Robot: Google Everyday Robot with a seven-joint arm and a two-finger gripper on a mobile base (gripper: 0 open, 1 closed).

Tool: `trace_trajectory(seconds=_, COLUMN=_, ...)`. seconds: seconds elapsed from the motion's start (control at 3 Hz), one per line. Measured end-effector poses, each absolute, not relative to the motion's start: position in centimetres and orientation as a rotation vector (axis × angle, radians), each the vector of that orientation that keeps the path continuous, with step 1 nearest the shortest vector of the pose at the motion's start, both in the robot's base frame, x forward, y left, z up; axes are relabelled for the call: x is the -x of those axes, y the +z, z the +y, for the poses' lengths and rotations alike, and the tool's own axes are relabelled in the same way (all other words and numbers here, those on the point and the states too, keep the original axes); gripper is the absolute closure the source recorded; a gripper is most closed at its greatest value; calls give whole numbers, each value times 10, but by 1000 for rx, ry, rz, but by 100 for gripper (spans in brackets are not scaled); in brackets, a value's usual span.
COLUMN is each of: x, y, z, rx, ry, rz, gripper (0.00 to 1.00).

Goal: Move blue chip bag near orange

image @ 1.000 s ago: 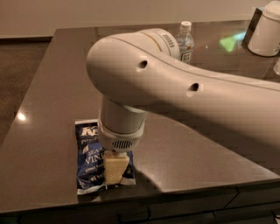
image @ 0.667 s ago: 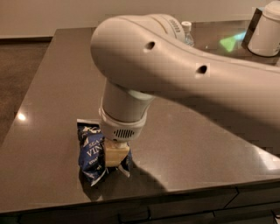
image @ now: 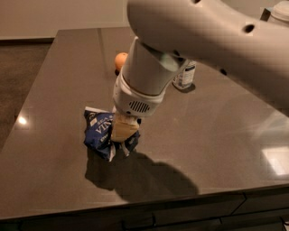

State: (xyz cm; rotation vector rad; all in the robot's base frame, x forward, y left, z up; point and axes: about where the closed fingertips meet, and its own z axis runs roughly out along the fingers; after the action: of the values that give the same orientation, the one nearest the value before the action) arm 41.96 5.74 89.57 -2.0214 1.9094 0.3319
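The blue chip bag (image: 101, 132) is dark navy with white lettering and hangs crumpled just above the dark table, casting a shadow below it. My gripper (image: 123, 131) is shut on the bag's right side and holds it lifted. The orange (image: 120, 60) sits on the table farther back, partly hidden behind my arm, well beyond the bag.
A clear water bottle (image: 184, 76) stands right of the orange, partly hidden by my arm. The dark table (image: 54, 90) has its front edge near the bottom of the view. A white object (image: 277, 13) stands at the back right corner.
My gripper has lifted the bag off the table and carried it away from the front edge toward the middle. The orange has come into view behind the arm.
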Motion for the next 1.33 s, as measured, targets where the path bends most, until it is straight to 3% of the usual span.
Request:
trace_trajectory(seconds=0.67, x=-417, y=900, z=58, rx=2021, ry=302, rz=1915, gripper=100)
trace_trajectory(seconds=1.33, x=-461, y=905, z=44, rx=1874, ry=149, rz=1953, gripper=100)
